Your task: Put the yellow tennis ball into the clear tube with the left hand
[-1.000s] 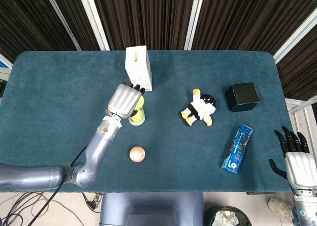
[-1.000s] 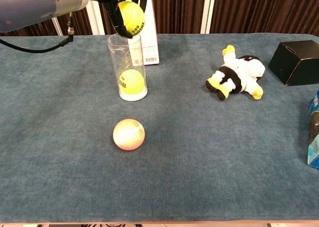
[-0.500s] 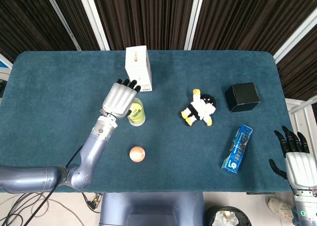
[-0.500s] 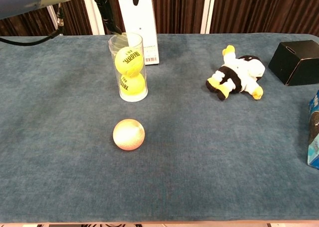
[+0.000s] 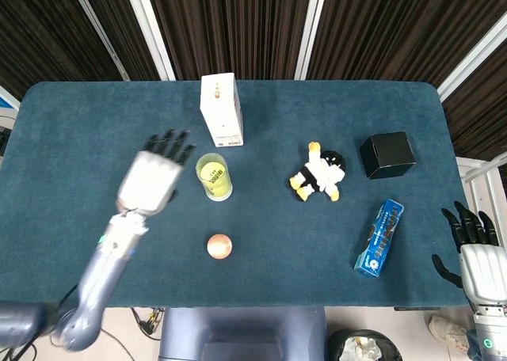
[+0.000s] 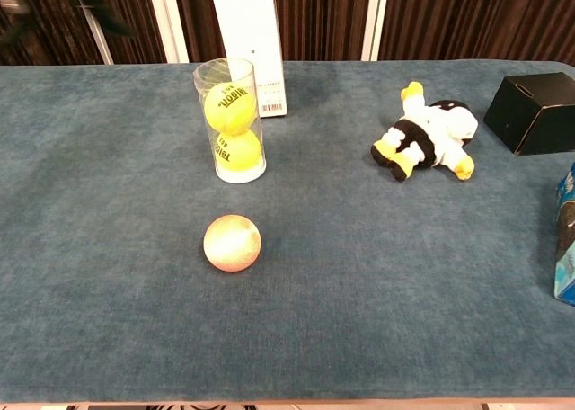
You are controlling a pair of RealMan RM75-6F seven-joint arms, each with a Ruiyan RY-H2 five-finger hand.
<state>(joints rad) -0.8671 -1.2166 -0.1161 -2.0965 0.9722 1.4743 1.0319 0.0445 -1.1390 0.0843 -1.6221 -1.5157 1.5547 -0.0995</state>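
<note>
Nearest on the counter (image 6: 108, 275) lies a pinkish ball (image 6: 232, 243). Beyond it the clear tube (image 6: 229, 120) stands upright, the yellow tennis ball (image 6: 226, 107) stacked on another inside. The left robot hand (image 5: 150, 179) hovers beside the tube, fingers spread, holding nothing. The right robot hand (image 5: 478, 258) rests spread off the counter's edge.

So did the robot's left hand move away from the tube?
Yes. The left hand pulled back left of the clear tube, toward the table's near edge, leaving the tennis ball inside.
</note>
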